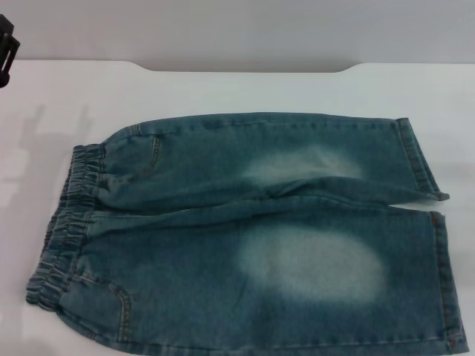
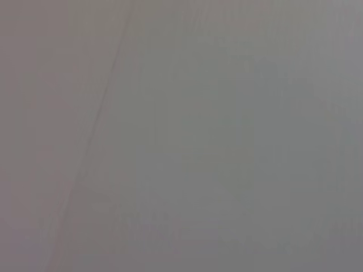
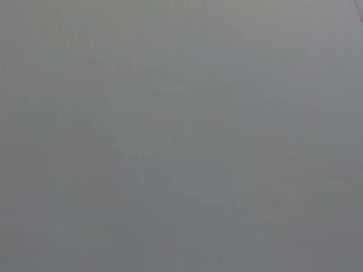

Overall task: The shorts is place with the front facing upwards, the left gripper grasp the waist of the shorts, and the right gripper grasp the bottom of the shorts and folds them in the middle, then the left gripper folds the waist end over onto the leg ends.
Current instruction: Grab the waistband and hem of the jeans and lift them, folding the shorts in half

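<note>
Denim shorts (image 1: 252,237) lying flat on a white table (image 1: 245,89), filling the centre and lower part of the head view.

The waist of the shorts (image 1: 65,230) lies at left, the bottom of the shorts (image 1: 434,222) at right, its lower corner cut off by the frame edge. A dark part at the upper-left edge may be the left arm; no gripper shows. Both wrist views show only blank grey, so neither pincer's opening can be told.

A white table (image 1: 245,89) fills most of the frame; a grey wall (image 1: 237,30) runs across the top, evenly lit.
</note>
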### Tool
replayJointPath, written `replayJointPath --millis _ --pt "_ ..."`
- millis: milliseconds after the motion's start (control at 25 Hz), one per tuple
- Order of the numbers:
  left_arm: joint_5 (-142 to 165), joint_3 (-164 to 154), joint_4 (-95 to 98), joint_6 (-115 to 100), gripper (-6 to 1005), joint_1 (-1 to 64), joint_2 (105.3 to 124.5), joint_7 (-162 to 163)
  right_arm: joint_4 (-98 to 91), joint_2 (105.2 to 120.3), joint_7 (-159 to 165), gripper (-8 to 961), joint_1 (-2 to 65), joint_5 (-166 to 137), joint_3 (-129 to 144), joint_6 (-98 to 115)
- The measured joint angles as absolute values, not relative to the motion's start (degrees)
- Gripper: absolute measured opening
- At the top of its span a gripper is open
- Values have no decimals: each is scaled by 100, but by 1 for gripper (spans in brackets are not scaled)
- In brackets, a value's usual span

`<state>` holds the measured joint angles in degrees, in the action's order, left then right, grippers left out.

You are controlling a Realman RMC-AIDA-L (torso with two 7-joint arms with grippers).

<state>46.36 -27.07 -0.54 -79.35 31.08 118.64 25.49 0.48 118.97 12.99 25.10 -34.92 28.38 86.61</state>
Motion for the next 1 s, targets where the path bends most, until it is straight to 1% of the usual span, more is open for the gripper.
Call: replayJointPath --millis 560,1000 --pt "4650 -2734 -71 -7914 839 3281 11864 2549 -53 11898 1319 622 2584 -3484 2801 8631" --pt "4632 -2731 -66 -7937 838 3276 11855 2736 -53 11883 1635 623 2608 -3480 2550 8603"
